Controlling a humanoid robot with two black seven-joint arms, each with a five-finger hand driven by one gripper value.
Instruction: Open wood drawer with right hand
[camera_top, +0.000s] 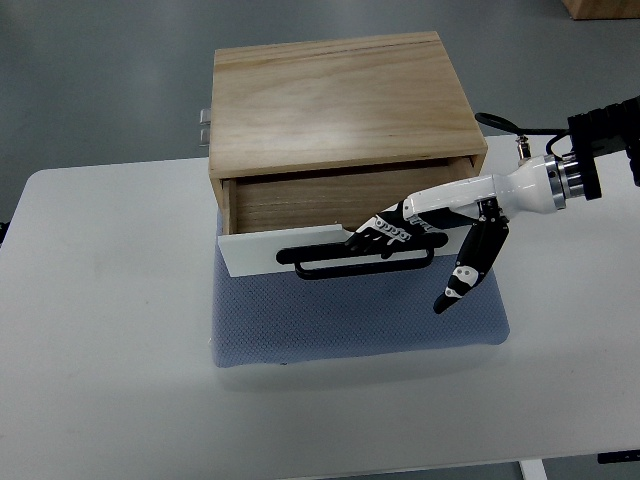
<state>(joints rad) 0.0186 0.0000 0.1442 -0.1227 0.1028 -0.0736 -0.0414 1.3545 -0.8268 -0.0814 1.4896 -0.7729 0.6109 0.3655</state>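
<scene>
A wooden drawer box (340, 100) stands at the back of the white table. Its drawer (330, 200) is pulled partly out, with a white front panel (270, 250) and a black bar handle (360, 262). My right hand (395, 238) comes in from the right edge. Its fingers (385, 232) are curled over the handle's right half. The thumb (462, 275) hangs down, apart from the handle. The left arm is out of view.
A blue-grey mat (350, 315) lies under the box and in front of it. The white table (100, 350) spreads left and forward. A black cable (500, 125) loops above my right wrist.
</scene>
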